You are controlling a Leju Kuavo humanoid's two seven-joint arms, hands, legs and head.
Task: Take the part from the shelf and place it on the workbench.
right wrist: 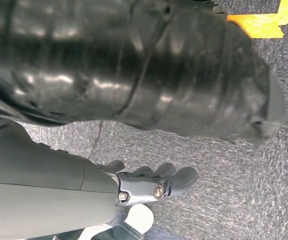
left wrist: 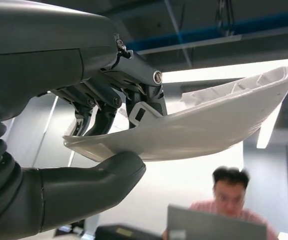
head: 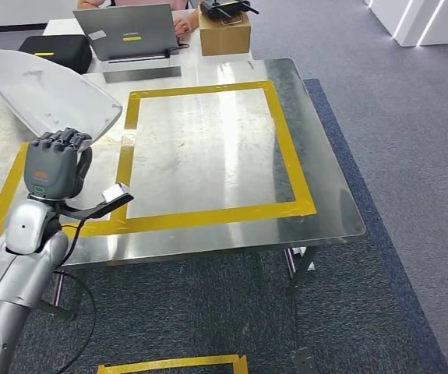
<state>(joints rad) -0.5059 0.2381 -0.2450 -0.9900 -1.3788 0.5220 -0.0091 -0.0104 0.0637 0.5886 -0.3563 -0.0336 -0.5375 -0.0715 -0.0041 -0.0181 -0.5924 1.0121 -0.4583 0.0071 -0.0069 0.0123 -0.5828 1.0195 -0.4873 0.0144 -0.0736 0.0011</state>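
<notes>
The part (head: 44,93) is a large, thin, white curved shell. My left hand (head: 54,164) grips its near edge and holds it above the left end of the metal workbench (head: 321,195). In the left wrist view the thumb (left wrist: 96,185) lies under the part (left wrist: 210,120) and the dark fingers (left wrist: 96,107) close over it. A yellow tape rectangle (head: 289,160) marks the middle of the bench top. My right hand (right wrist: 150,182) hangs over the grey carpet, fingers held out straight and nothing in them.
A person sits behind a grey laptop (head: 133,31) at the far table. A cardboard box (head: 224,33) and a black case (head: 57,51) stand there too. Grey carpet lies right of the bench. Yellow tape (head: 174,364) marks the floor in front.
</notes>
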